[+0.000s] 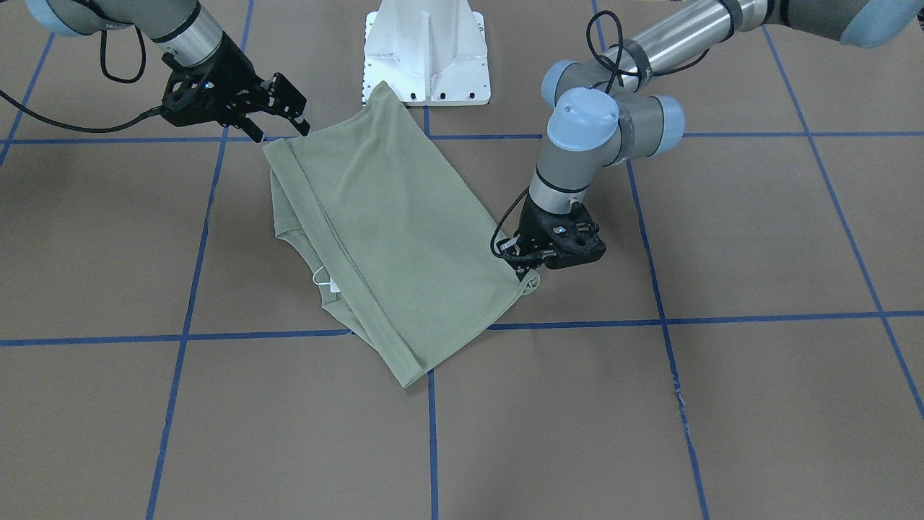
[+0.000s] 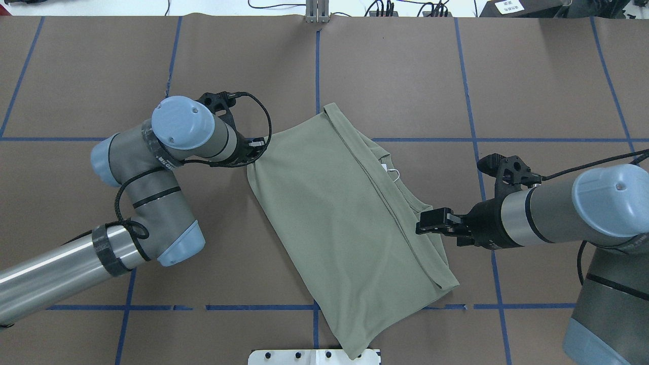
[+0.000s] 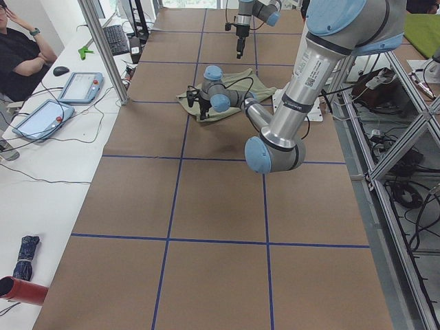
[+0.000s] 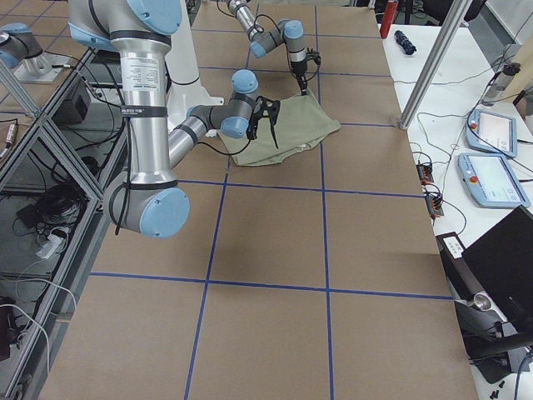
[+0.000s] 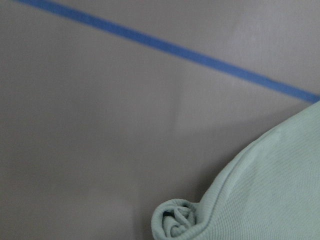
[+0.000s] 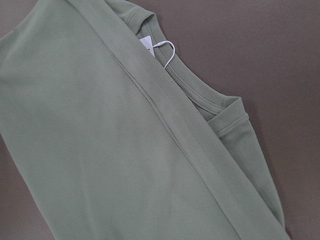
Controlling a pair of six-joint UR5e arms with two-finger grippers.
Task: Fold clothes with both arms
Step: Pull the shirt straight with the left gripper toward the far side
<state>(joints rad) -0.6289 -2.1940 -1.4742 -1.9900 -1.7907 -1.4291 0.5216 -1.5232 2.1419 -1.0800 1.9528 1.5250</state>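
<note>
1. R gripper (image 1: pixel 280 132), upper left of frame: jaws apart, empty, near shirt (image 1: pixel 390 238) corner.
2. L gripper (image 1: pixel 540 261), right of centre: at opposite corner; gripping it.
3. Shirt mid-frame, already folded into a slanted rectangle, collar (image 1: pixel 307 249) peeking out; prob. more folds left.

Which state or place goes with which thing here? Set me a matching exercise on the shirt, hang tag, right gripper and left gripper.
Things:
1. shirt
2. hang tag
3. right gripper
4. left gripper

Places or states:
A. fingers spread, at the shirt's edge
B. white, at the collar
C. pointing down at a rolled shirt corner
D. folded, lying askew on the table

Pairs: 1-D, 2-B, 3-A, 4-C.
</note>
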